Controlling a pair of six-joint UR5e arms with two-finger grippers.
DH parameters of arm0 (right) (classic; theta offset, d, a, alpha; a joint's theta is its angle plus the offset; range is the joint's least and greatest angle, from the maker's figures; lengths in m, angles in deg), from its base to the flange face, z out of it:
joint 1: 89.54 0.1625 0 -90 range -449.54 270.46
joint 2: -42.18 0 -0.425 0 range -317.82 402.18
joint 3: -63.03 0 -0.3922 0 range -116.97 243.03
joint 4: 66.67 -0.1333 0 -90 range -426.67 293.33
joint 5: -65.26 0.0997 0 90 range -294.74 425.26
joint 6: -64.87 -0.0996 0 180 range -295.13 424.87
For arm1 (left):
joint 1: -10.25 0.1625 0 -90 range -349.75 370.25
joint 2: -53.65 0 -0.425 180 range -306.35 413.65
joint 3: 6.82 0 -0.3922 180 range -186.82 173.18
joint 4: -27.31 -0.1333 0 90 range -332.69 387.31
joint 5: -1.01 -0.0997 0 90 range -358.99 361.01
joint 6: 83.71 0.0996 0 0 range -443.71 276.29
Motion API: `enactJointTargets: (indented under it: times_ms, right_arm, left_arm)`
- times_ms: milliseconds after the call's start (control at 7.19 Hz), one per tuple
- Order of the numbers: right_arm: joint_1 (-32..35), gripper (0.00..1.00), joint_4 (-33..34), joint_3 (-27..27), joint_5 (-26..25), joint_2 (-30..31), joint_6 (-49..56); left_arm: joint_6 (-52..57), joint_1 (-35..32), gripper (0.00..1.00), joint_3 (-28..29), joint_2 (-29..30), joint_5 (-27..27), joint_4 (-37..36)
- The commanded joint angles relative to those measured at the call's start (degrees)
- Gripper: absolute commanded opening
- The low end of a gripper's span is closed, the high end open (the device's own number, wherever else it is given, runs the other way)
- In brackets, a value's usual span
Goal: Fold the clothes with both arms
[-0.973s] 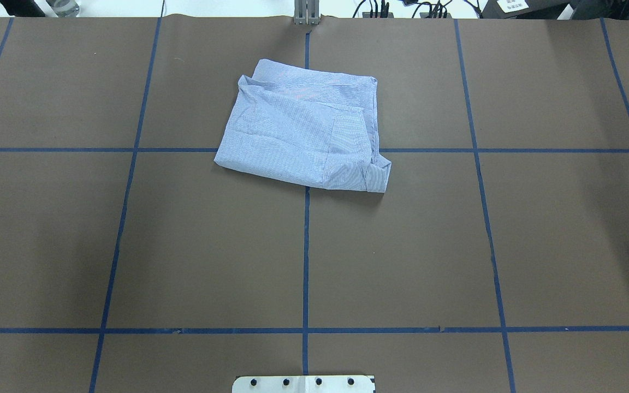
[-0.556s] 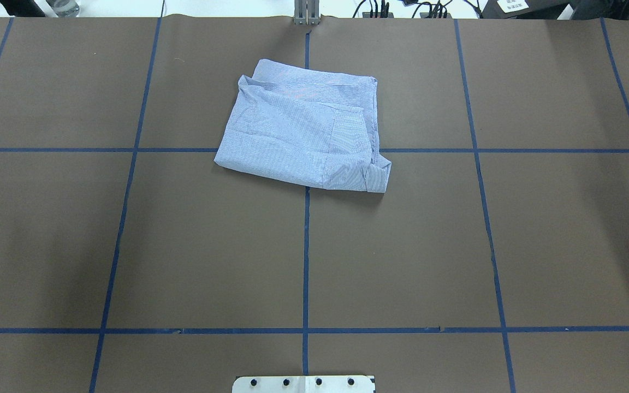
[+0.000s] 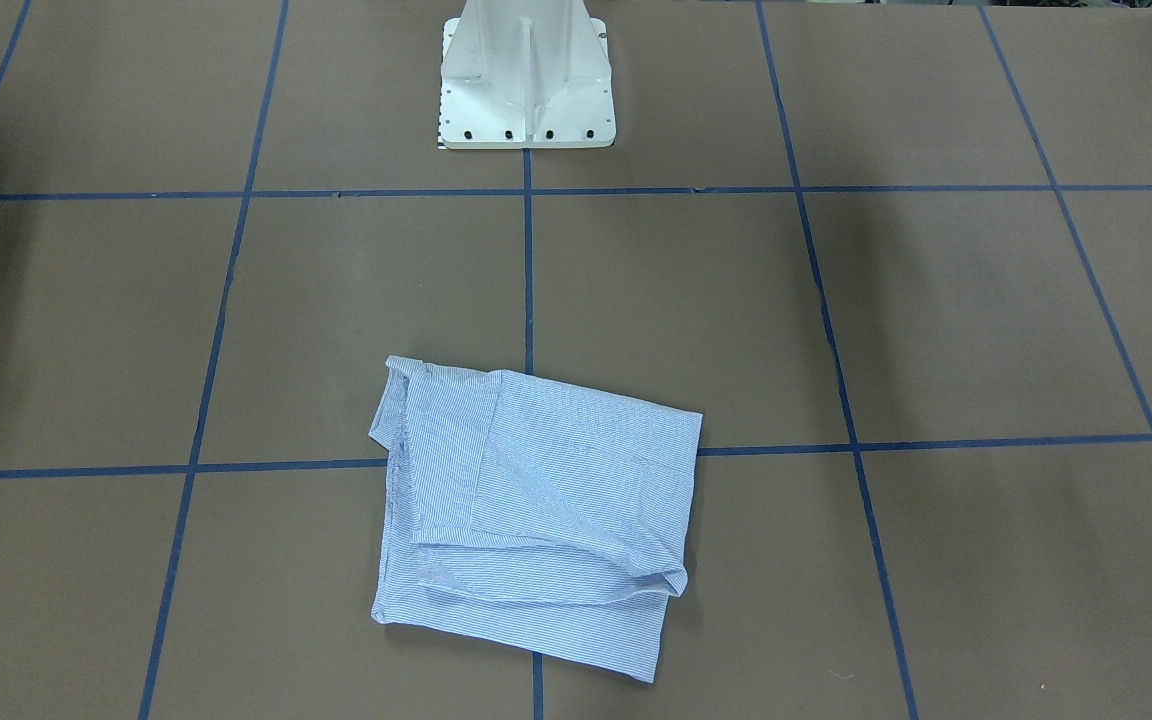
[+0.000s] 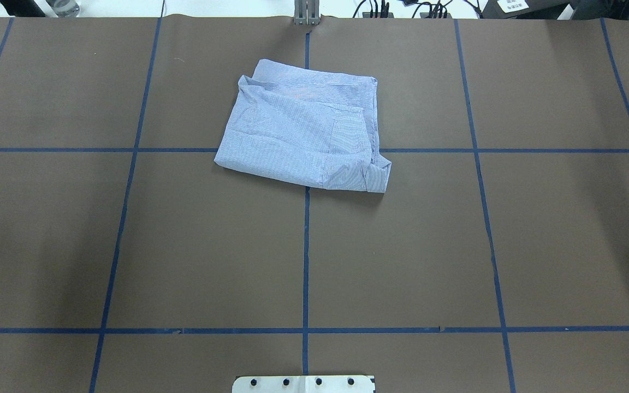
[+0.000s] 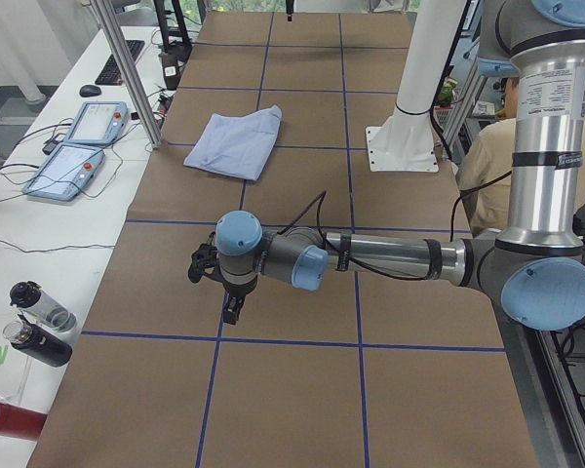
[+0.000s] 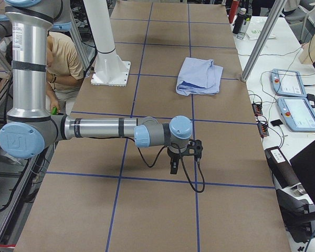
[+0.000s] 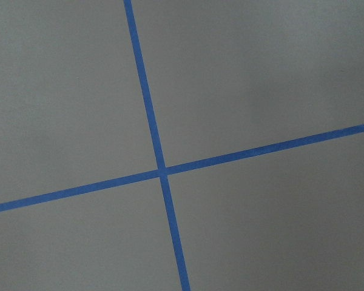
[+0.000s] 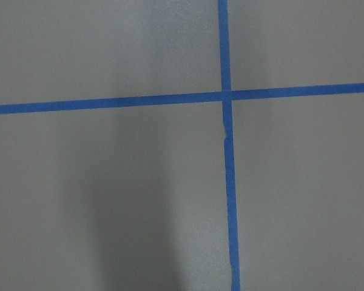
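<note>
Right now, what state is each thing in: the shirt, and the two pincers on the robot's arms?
shirt: folded into a rough rectangle, lying on the table, nothing touching it.
left pincer: pointing down at the table, well apart from the shirt; open or shut cannot be told.
right pincer: likewise pointing down, apart from the shirt; open or shut cannot be told.

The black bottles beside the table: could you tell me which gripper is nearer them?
Left. The left gripper hangs over the table toward the end with the black bottles; the right gripper hangs toward the opposite end, past the shirt.
</note>
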Motion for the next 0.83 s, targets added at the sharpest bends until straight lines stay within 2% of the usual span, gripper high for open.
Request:
enactJointTargets:
  times_ms: [0, 278, 695]
  right_arm:
    - [0.0, 1.0, -0.4, -1.2, -0.2, -0.5, -0.6]
    - [0.0, 1.0, -0.6, -1.3, 0.2, 0.4, -0.2]
    - [0.1, 1.0, -0.6, -1.9, -2.2, 2.2, -0.4]
  left_arm:
    - [-0.2, -1.0, 1.0, -0.4, -0.2, 1.4, -0.1]
    - [-0.2, -1.0, 1.0, -0.7, -0.6, 0.8, 0.3]
    - [-0.1, -0.7, 1.0, -3.1, -0.7, 0.3, 0.2]
